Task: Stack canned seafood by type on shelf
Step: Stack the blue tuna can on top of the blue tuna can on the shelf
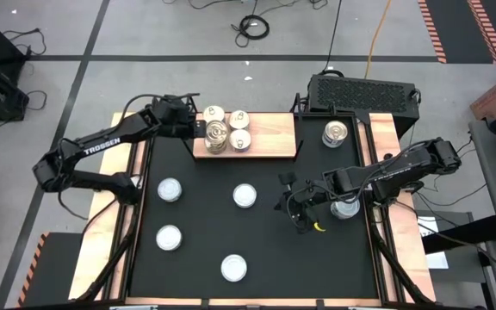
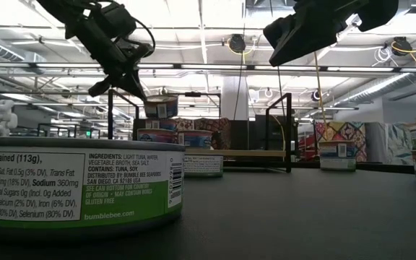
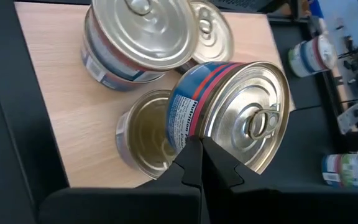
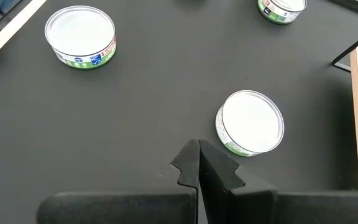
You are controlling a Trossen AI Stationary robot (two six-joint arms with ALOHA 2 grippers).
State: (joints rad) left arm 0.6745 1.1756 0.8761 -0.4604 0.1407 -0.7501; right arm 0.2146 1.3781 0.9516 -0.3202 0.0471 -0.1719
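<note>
Resting on shelf (image 1: 265, 138): silver-topped tins, one stack (image 1: 217, 136) beside left gripper (image 1: 198, 127), fingers clenched, grasping a tilted tin's rim. White-topped tins (image 1: 244, 195) stand scattered on black tabletop (image 1: 317, 267). Right gripper (image 1: 293, 207) hovers over tabletop, clenched, empty.

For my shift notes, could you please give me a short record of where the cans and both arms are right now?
Left fingers: shut on the rim of a red-and-blue labelled can, held tilted above the cans on the shelf
Shelf: wooden board with several silver-topped cans grouped at its left end
Right fingers: shut, empty, above the black table
White-topped cans: at least four loose on the table
Silver can: alone, right of the shelf
</note>
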